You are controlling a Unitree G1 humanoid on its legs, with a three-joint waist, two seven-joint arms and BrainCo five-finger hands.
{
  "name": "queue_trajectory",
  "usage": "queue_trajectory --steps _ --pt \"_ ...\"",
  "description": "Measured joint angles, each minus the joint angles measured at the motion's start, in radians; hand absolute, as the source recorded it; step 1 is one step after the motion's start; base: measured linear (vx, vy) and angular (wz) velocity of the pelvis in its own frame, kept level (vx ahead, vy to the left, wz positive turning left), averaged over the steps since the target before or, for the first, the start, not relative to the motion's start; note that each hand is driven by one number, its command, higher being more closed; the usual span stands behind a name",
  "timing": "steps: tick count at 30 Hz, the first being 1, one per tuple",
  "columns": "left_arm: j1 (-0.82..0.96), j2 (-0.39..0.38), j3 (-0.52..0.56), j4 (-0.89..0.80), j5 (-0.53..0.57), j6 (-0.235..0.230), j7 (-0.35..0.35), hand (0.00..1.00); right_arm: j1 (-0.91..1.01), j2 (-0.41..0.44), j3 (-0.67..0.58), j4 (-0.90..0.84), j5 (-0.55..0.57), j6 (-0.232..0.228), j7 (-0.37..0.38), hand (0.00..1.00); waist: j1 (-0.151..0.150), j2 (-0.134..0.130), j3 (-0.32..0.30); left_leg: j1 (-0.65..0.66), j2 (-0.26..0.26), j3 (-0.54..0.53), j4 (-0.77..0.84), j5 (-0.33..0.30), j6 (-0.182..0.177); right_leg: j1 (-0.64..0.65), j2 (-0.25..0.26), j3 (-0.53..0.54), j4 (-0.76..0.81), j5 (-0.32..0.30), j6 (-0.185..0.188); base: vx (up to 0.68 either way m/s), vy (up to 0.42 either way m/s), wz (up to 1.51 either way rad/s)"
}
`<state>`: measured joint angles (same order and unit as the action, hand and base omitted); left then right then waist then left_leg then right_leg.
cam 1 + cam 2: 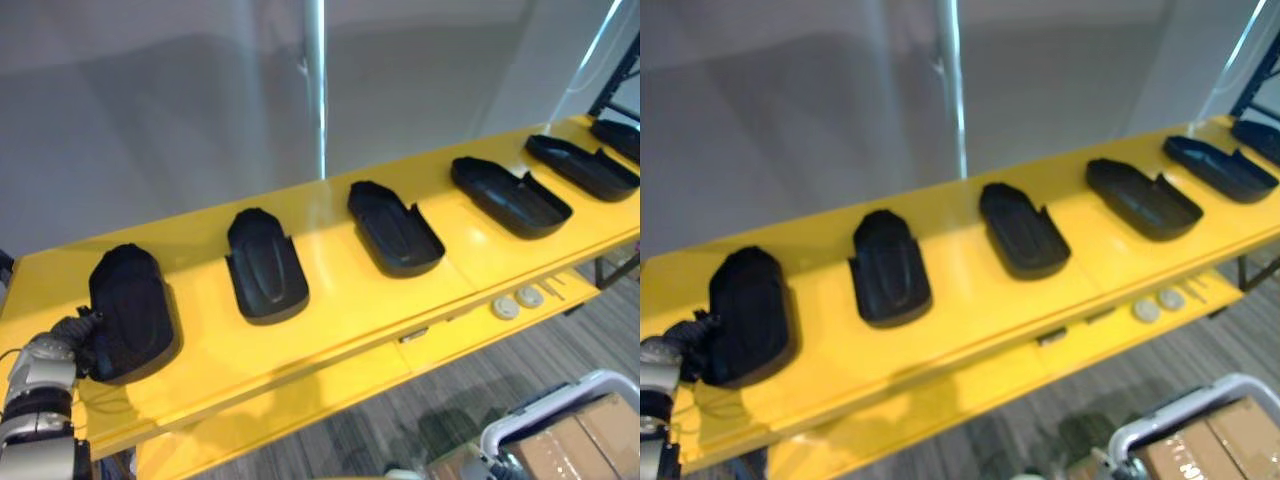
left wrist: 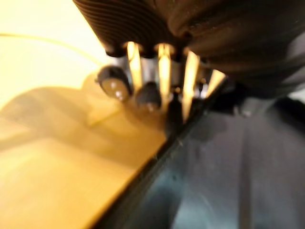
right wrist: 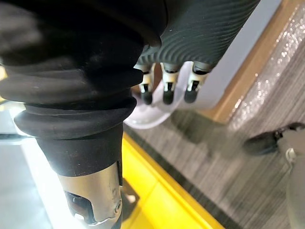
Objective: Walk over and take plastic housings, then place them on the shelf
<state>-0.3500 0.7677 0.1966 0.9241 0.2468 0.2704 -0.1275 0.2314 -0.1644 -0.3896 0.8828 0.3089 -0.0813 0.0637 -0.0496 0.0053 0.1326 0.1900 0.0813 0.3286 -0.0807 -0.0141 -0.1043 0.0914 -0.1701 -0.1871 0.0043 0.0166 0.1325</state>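
From the left eye view, six black plastic housings (image 1: 395, 228) lay in a row along the yellow shelf (image 1: 330, 330). The left hand (image 1: 75, 335) sat at the left edge of the leftmost housing (image 1: 130, 310), touching it. Two round white discs (image 1: 507, 307) lay on the lower ledge. A cardboard box (image 1: 580, 440) stood on the near side of a white rail (image 1: 560, 400).

In the right eye view, print on the box was too small to read.

In the left wrist view, the fingers (image 2: 164, 71) reached down at the housing's rim over the shelf. Some tips were hidden behind the rim, so I could not tell whether they gripped it.

In the right wrist view, the right hand (image 3: 167, 86) hung with relaxed fingers, holding nothing, near the white rail above grey carpet (image 3: 238, 157).
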Motion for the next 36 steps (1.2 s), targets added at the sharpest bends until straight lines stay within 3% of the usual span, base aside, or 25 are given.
queue_trajectory --steps 6,10,12,13,15,16,18,24,26,28,32,36 --pt "0.000 -0.047 0.027 0.001 -0.003 0.028 0.235 0.00 -0.002 0.000 -0.002 0.002 -0.001 -0.001 0.002 0.00 -0.006 -0.002 0.002 0.003 -0.001 0.004 0.000 -0.006 -0.001 0.013 0.000 -0.001 -0.020 0.008 0.005 0.01 0.002 0.00" --pt "0.000 -0.078 0.071 -0.028 -0.050 0.060 0.462 0.00 -0.001 0.002 -0.002 0.007 -0.007 -0.013 0.007 0.00 -0.015 -0.004 0.001 0.001 -0.003 0.004 0.000 -0.007 -0.002 0.015 -0.001 -0.003 -0.025 0.009 0.006 0.03 0.005 0.01" --pt "0.000 -0.085 0.106 -0.097 -0.093 0.058 0.614 0.00 -0.002 0.007 0.000 0.007 -0.005 -0.035 0.022 0.00 -0.015 -0.005 0.000 0.000 -0.003 0.004 0.000 -0.007 -0.002 0.016 -0.001 -0.004 -0.028 0.009 0.005 0.00 0.000 0.00" --pt "0.000 -0.085 0.111 -0.106 -0.095 0.058 0.628 0.00 -0.002 0.008 0.001 0.007 -0.005 -0.037 0.022 0.00 -0.015 -0.005 0.000 0.000 -0.003 0.004 0.000 -0.007 -0.002 0.016 -0.001 -0.004 -0.028 0.009 0.005 0.00 0.000 0.00" --pt "-0.004 -0.084 0.153 -0.186 -0.133 -0.017 0.756 0.00 -0.002 0.015 0.001 0.007 -0.005 -0.051 0.022 0.00 -0.014 -0.005 0.000 0.000 -0.004 0.002 0.000 -0.006 -0.001 0.018 -0.002 -0.006 -0.028 0.009 0.005 0.00 0.000 0.00" --pt "-0.004 -0.084 0.155 -0.196 -0.134 -0.024 0.764 0.00 -0.001 0.017 0.001 0.007 -0.005 -0.051 0.022 0.00 -0.013 -0.005 0.000 0.000 -0.004 0.001 0.000 -0.006 -0.001 0.018 -0.002 -0.006 -0.028 0.009 0.005 -0.01 -0.001 0.04" --pt "-0.008 -0.084 0.156 -0.278 -0.171 -0.110 0.805 0.00 0.003 0.028 0.003 0.007 -0.006 -0.052 0.022 0.00 -0.008 -0.007 -0.001 0.002 -0.005 -0.007 0.000 -0.006 -0.001 0.025 -0.003 -0.014 -0.028 0.009 0.005 -0.02 -0.002 0.08" --pt "-0.035 -0.083 0.157 -0.536 -0.212 -0.281 0.804 0.00 0.026 0.047 0.005 0.007 -0.008 -0.052 0.026 0.00 0.011 -0.015 -0.009 0.001 -0.006 -0.019 0.000 -0.006 0.000 0.034 -0.005 -0.029 -0.030 0.008 0.004 -0.01 -0.002 0.06" --pt "-0.035 -0.084 0.156 -0.659 -0.262 -0.335 0.758 0.00 0.031 0.047 0.005 0.007 -0.009 -0.052 0.027 0.00 0.012 -0.013 -0.015 0.000 -0.008 -0.021 -0.006 -0.005 0.000 0.034 -0.006 -0.032 -0.032 0.008 0.004 -0.01 0.002 0.04" --pt "-0.034 -0.121 0.157 -0.778 -0.372 -0.370 0.662 0.00 0.033 0.047 0.000 0.024 -0.010 -0.053 0.029 0.00 0.009 -0.009 -0.036 -0.017 -0.008 -0.035 -0.007 -0.005 0.000 0.033 -0.007 -0.040 -0.034 0.008 0.003 0.00 -0.005 0.16" --pt "0.051 -0.273 0.132 -0.984 -0.574 -0.360 0.392 0.00 0.029 0.047 -0.004 0.049 -0.027 -0.053 0.029 0.00 0.010 0.003 -0.047 -0.016 -0.006 -0.054 -0.007 -0.005 0.000 0.046 -0.006 -0.057 -0.034 0.005 -0.001 0.01 -0.010 0.14" --pt "0.189 -0.392 0.042 -1.111 -0.607 -0.282 0.172 0.00 0.029 0.062 -0.040 0.057 -0.049 -0.053 0.022 0.00 0.017 0.003 -0.051 -0.017 -0.007 -0.058 -0.007 -0.005 0.000 0.048 -0.006 -0.060 -0.034 0.005 -0.001 -0.01 -0.001 0.02"
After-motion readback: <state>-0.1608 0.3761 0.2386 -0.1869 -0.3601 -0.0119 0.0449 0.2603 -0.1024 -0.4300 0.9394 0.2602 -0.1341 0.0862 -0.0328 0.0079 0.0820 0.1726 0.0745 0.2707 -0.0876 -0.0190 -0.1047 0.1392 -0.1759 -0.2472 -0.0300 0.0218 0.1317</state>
